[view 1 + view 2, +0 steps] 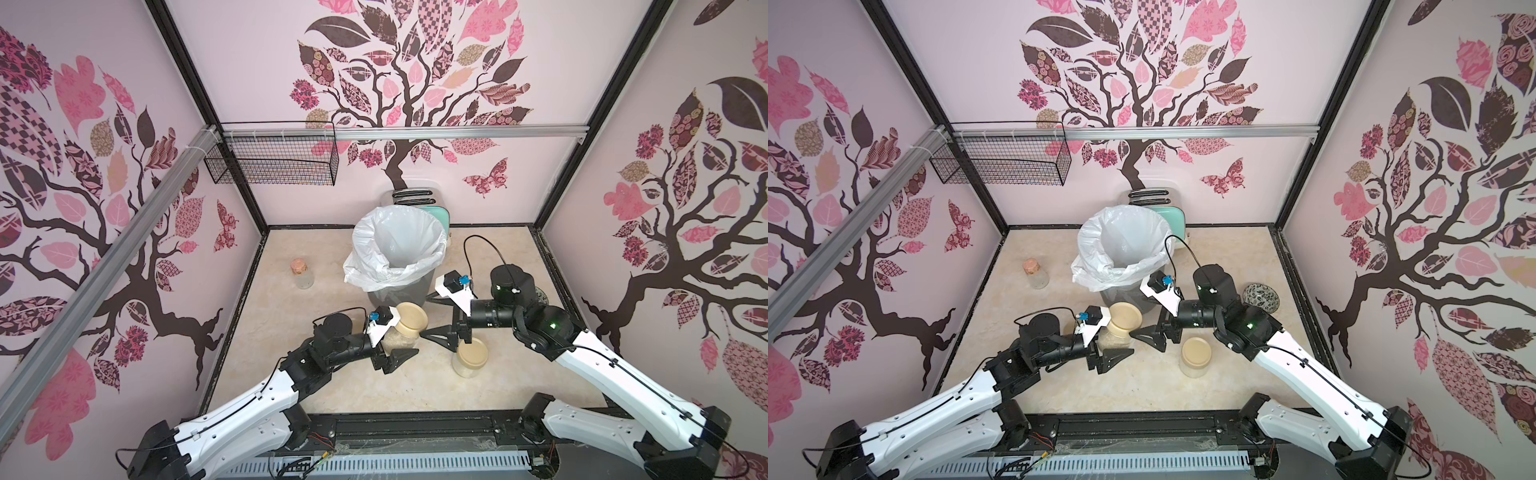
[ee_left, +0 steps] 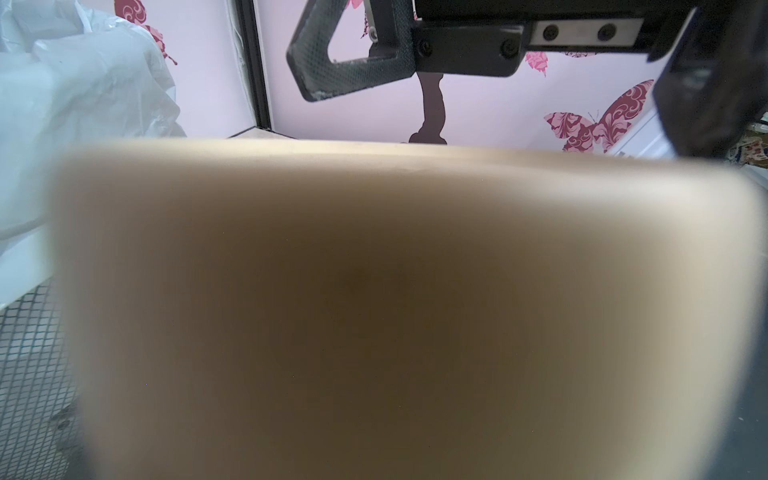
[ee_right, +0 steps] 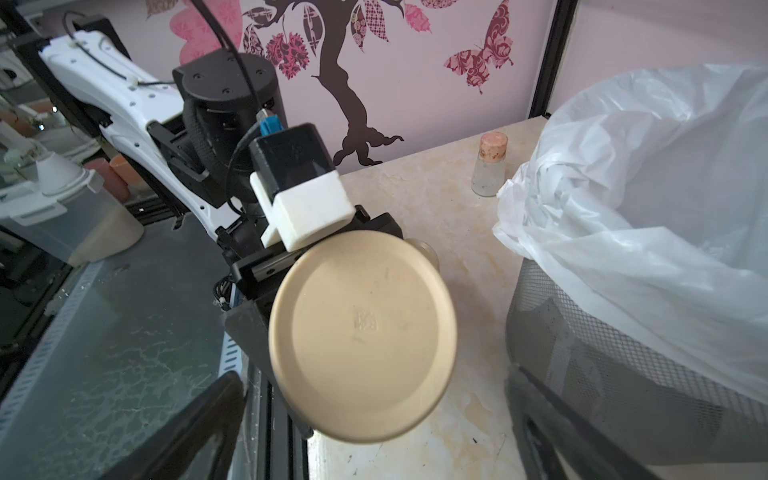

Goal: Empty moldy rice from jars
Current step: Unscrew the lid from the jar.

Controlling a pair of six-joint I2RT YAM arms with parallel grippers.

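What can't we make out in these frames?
- Left jaws' grip on the held jar: its blurred lid fills the left wrist view; the wrist camera covers one side in both top views.
- Mould on the rice: too small in both top views.
- Standing jar contents: capped, only a sliver of glass shows.
- Bin bottom: shadowed bag folds; any rice inside unseen.
- Teal item: mostly behind the bin.

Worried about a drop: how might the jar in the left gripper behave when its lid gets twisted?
The jar is smooth glass, so it may turn or slip in the left gripper. Rice fills much of it, so it is likely heavy for its size. Dropped, it would probably break.
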